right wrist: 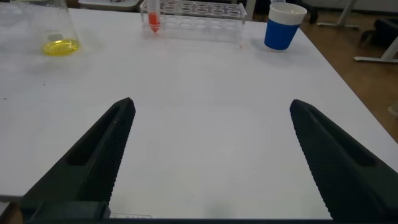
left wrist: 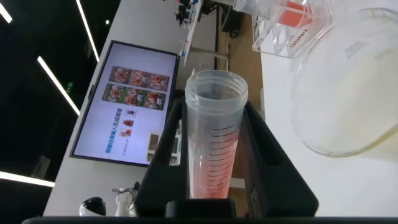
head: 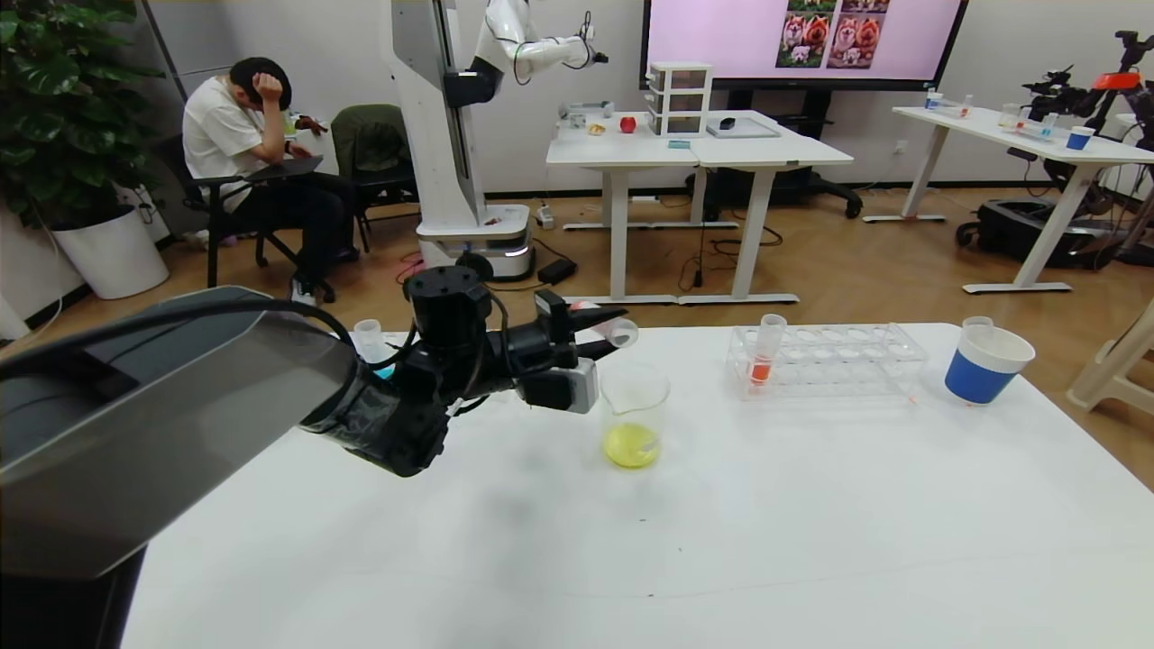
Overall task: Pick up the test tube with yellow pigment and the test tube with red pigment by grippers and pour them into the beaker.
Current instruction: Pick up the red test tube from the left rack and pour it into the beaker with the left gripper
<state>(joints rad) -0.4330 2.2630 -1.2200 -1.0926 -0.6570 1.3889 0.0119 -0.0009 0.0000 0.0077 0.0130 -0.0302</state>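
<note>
My left gripper (head: 606,332) is shut on a test tube with red pigment (head: 615,330). It holds the tube tipped on its side, mouth just above the rim of the beaker (head: 634,415). In the left wrist view the tube (left wrist: 214,143) lies between the black fingers (left wrist: 270,155) with red liquid at its lower end, and the beaker (left wrist: 354,81) is beside it. The beaker holds yellow liquid at its bottom (right wrist: 59,46). No yellow-tinted tube is in view. My right gripper (right wrist: 211,130) is open and empty over the bare table near the front.
A clear rack (head: 825,361) to the right of the beaker holds a second red-orange tube (head: 764,353). A blue-and-white paper cup (head: 984,365) stands further right, with a clear rim showing in it. A tube with blue liquid (head: 370,341) stands behind my left arm.
</note>
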